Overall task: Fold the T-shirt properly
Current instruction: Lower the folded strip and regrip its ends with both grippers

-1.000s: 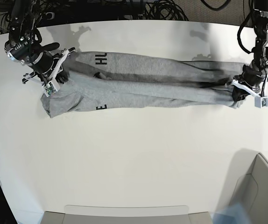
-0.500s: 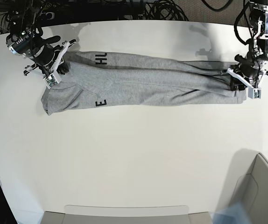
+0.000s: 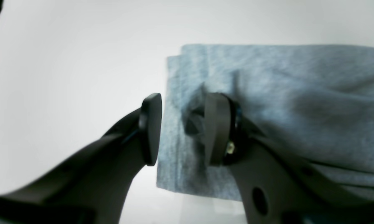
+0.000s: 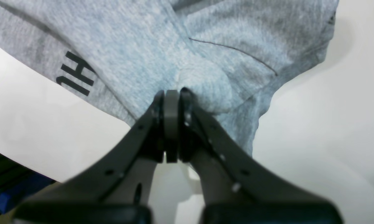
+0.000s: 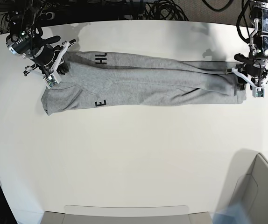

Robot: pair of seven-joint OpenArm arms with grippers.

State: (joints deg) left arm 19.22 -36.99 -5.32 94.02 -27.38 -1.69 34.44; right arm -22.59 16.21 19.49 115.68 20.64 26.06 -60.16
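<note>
Left gripper [image 3: 177, 129] has just let go: jaws now stand apart w/ the shirt's [image 5: 143, 86] hem edge lying loose between them, nothing pinched; 0.5 s ago it was about as high on that end, now it sits a bit further back and out. Right gripper [image 4: 172, 124] is clamped on a bunch of cloth near the collar/sleeve end, barely moved in that time. Shirt lies flat on the table [image 5: 134, 158] as one long narrow band, stretched across the far side, letters showing at right arm's end. Reads as lengthwise fold laid down & being released; crosswise folds prob. next. Count: 1 shirt, 2 grippers, 1 table.
</note>
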